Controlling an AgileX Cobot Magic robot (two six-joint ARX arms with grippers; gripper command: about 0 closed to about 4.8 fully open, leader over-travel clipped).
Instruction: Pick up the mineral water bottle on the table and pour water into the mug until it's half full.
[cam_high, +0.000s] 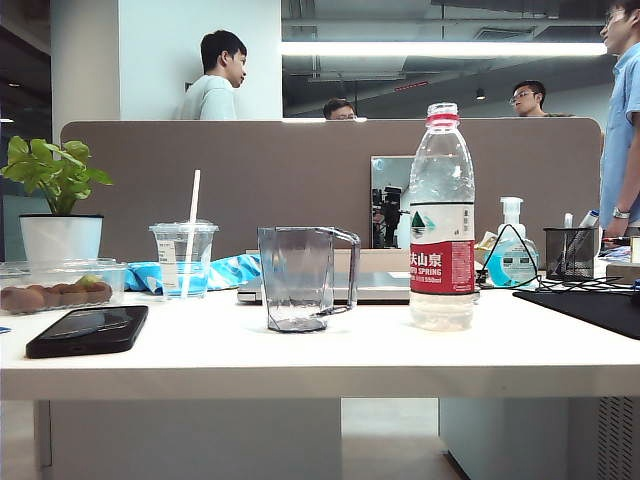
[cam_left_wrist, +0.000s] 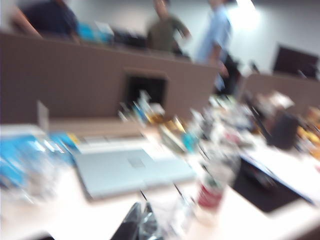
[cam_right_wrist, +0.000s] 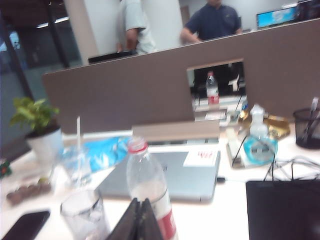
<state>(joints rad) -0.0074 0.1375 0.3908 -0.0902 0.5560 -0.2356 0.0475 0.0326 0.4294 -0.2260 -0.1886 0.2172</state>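
Exterior view: the mineral water bottle (cam_high: 442, 215) stands upright near the front edge of the bench (cam_high: 400, 365), cap off, with water filling most of it. The mug (cam_high: 303, 277) stands just to its left, apart from it, handle turned toward the bottle, and looks empty. No arm or pincer shows here. So full, the bottle should be fairly heavy and its thin clear wall will likely give under a squeeze; the labelled waist looks the best place to grip, since it is less slick than bare plastic and near the middle of the weight. The mug is light, so a knock could shift it.

Left wrist view: badly blurred. The mineral water bottle (cam_left_wrist: 215, 180) shows as a red-labelled smear on the bench (cam_left_wrist: 75, 215), with the mug (cam_left_wrist: 172, 215) just beside it. A dark shape low in the picture is probably the left pincer (cam_left_wrist: 140, 222), which is clenched.

Right wrist view: the right pincer (cam_right_wrist: 137, 222) is clenched on nothing, its dark fingers pressed together, in front of the mineral water bottle (cam_right_wrist: 147, 187) and not touching it. The mug (cam_right_wrist: 85, 215) stands beside the bottle on the bench (cam_right_wrist: 220, 215). The cap is off already, ready for pouring.
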